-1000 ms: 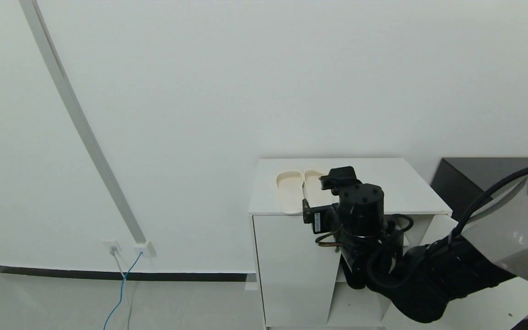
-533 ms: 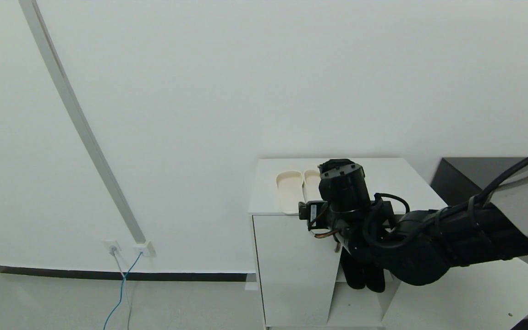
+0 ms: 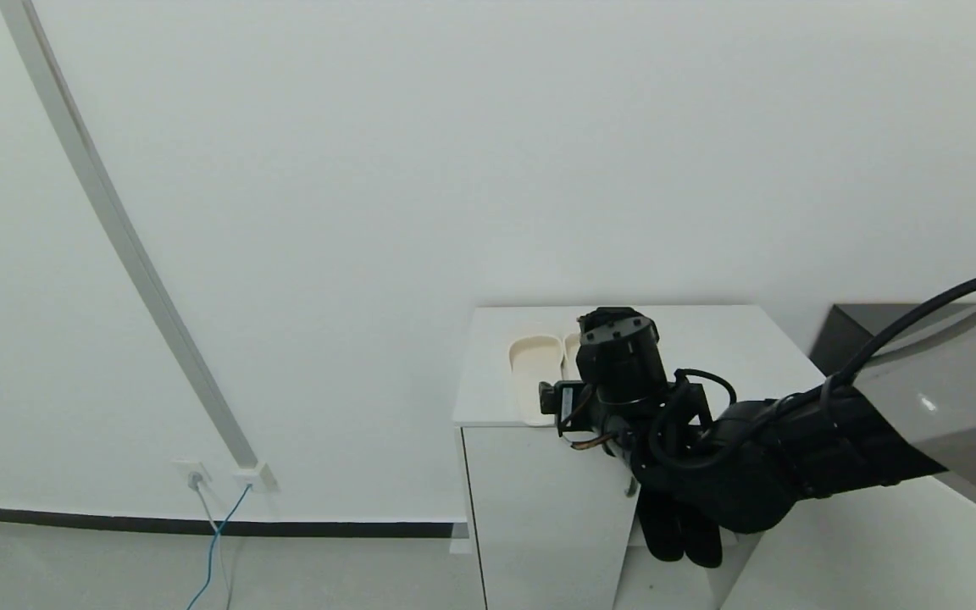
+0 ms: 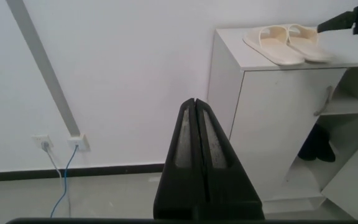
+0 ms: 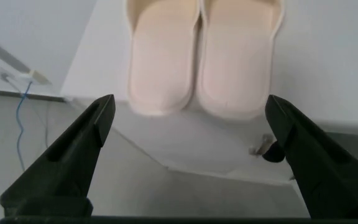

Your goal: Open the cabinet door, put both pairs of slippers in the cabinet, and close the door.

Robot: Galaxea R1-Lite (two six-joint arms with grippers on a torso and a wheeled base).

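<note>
A pair of cream slippers point(image 3: 536, 366) lies side by side at the left front of the white cabinet's top point(image 3: 734, 347). My right gripper point(image 5: 191, 102) hovers just in front of their near ends, open, with one finger point(image 5: 82, 149) on each flank and nothing held. Its wrist point(image 3: 621, 356) hides the right slipper in the head view. A black pair of slippers point(image 3: 681, 532) stands on the cabinet's lower shelf behind the open right door point(image 3: 844, 551). My left gripper point(image 4: 196, 127) is shut and empty, well left of the cabinet point(image 4: 272, 124), which carries the cream slippers point(image 4: 288, 43).
The cabinet's left door point(image 3: 543, 517) is closed, with a handle point(image 4: 325, 99) at its edge. A dark piece of furniture point(image 3: 865, 326) stands to the right. Wall sockets with trailing cables point(image 3: 217, 483) and a slanted wall duct point(image 3: 115, 229) lie to the left, over bare floor.
My right arm has moved left over the cabinet's top, toward the cream slippers. The head camera has shifted slightly, so the whole scene sits lower.
</note>
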